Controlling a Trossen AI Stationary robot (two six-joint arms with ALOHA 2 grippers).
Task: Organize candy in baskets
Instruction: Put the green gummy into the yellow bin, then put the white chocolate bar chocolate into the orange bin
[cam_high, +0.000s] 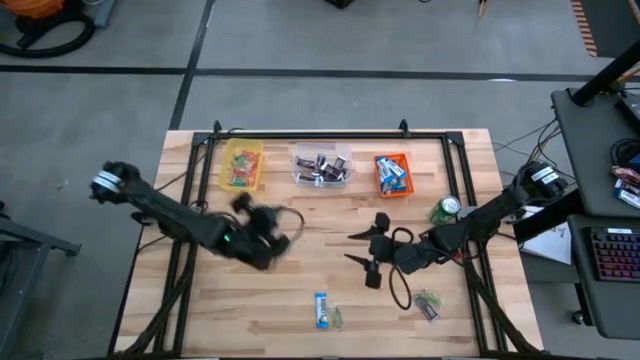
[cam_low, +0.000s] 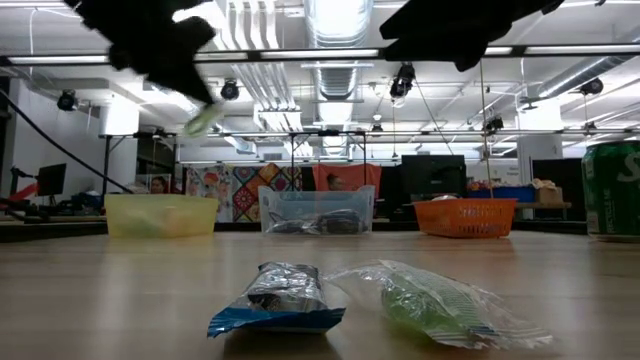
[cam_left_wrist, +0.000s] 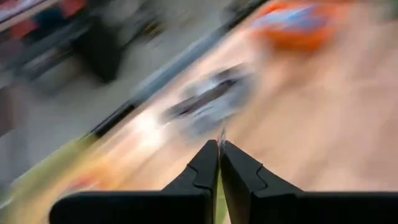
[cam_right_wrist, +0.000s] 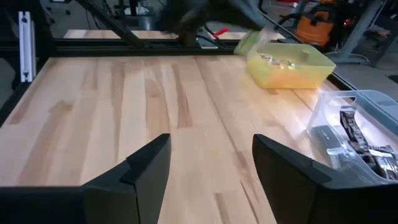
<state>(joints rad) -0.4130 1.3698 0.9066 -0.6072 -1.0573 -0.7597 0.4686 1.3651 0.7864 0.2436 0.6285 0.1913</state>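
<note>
This is a robotics lab or workshop inside a large open industrial hall. The wooden table (cam_high: 300, 270) stands on a grey concrete floor (cam_high: 330, 35) marked with dark lines, and a black metal frame (cam_high: 310, 133) runs along its far edge. In the low view, the ceiling shows exposed ducts (cam_low: 335, 40), pipes and long strip lights (cam_low: 250, 25). Far behind the table there are monitors (cam_low: 430, 175), other work desks and colourful posters (cam_low: 225, 190). On the right of the table stands a side desk (cam_high: 600, 200) with a keyboard (cam_high: 615, 255) and many cables (cam_high: 530, 135).
</note>
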